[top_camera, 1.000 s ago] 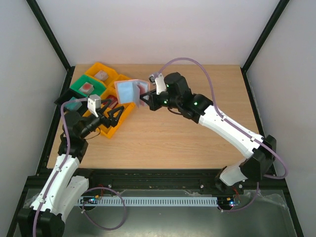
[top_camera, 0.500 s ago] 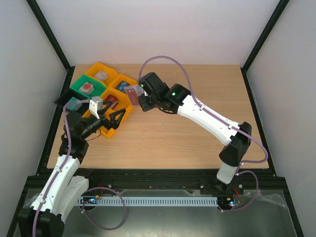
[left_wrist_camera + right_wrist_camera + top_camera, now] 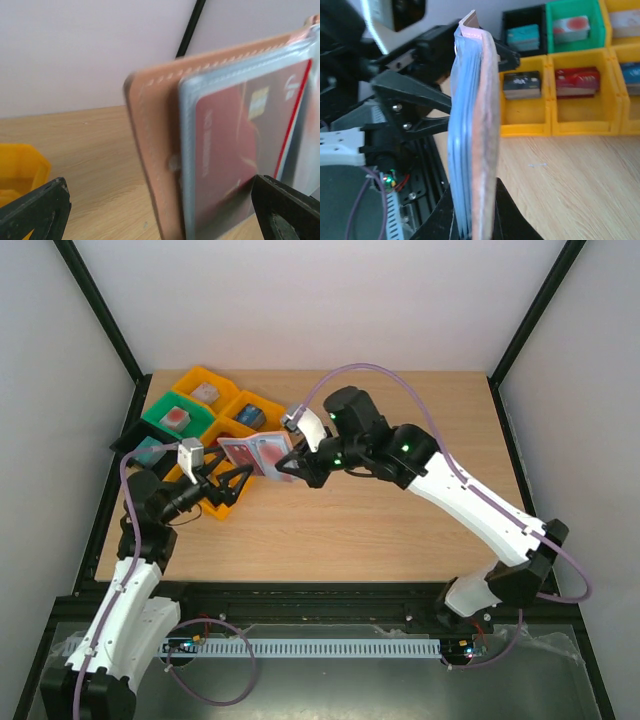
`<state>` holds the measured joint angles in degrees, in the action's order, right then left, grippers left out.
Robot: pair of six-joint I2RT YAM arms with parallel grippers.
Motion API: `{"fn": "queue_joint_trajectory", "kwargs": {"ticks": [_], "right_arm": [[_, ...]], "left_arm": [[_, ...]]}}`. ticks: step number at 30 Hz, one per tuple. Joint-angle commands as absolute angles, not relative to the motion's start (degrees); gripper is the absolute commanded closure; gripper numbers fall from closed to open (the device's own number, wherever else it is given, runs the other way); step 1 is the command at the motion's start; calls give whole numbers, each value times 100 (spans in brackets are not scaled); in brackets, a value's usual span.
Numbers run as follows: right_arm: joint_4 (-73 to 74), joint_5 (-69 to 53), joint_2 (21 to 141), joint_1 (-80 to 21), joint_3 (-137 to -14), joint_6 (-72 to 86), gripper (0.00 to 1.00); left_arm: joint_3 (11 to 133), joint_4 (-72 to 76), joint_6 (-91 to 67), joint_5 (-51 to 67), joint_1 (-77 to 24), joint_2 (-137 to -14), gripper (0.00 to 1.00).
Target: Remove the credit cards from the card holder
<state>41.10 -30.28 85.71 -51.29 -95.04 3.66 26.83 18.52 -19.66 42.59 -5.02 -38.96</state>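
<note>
- Your left hand (image 3: 232, 485), seen from overhead, has stayed wide open over the last second. Meanwhile the right hand (image 3: 292, 464) has swung the card holder (image 3: 252, 452) round and presented it just ahead of those open fingers. The right hand is clamped on the holder's far end, holding it clear of the tabletop (image 3: 400, 530).
- From the left wrist, the holder sits lined up between the spread fingers, with a red credit card (image 3: 235, 150) in its clear pocket. Whether anything touches yet is hard to tell through the blur.
- From the right wrist, the holder stands edge-on in the right hand's pinch, its blue-grey card edges towards the left hand. By my reading the pull is set up, but no card is out.
</note>
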Motion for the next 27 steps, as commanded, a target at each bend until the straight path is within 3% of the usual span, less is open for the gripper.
{"fn": "queue_joint_trajectory", "kwargs": {"ticks": [1,6,9,11,12,14,17,21,24,27], "right_arm": [[3624,-4227,8231,-4931,-9261,-161,98],[3578,-4715,8142,-4721,-9139,-163,98],[3564,-4912,8077,-4609,-9089,-237,98],[3573,-4935,8024,-4515,-9089,-269,98],[3573,-4943,7998,-4462,-9088,-282,98],[3571,-5003,7945,-4379,-9088,-281,98],[3565,-5104,7920,-4342,-8949,-265,98],[3546,-4954,7896,-4287,-8903,-228,95],[3369,-3902,7806,-4246,-8824,69,70],[3363,-2142,7789,-4211,-8775,358,54]], "left_arm": [[2682,2246,-2111,4814,-392,-3775,0],[2697,3214,-2832,5838,-368,-3791,1],[2799,3301,-2908,6189,-361,-3784,9],[2856,3405,-2961,6409,-360,-3788,27],[2866,3442,-3022,6466,-360,-3803,46],[2919,3364,-3074,6463,-360,-3803,72],[2939,3352,-3117,6562,-369,-3822,96],[3079,2637,-2774,6350,-410,-3844,98],[3240,1678,-2309,5393,-419,-3840,98],[3319,1033,-1900,3936,-414,-3860,98]]}}
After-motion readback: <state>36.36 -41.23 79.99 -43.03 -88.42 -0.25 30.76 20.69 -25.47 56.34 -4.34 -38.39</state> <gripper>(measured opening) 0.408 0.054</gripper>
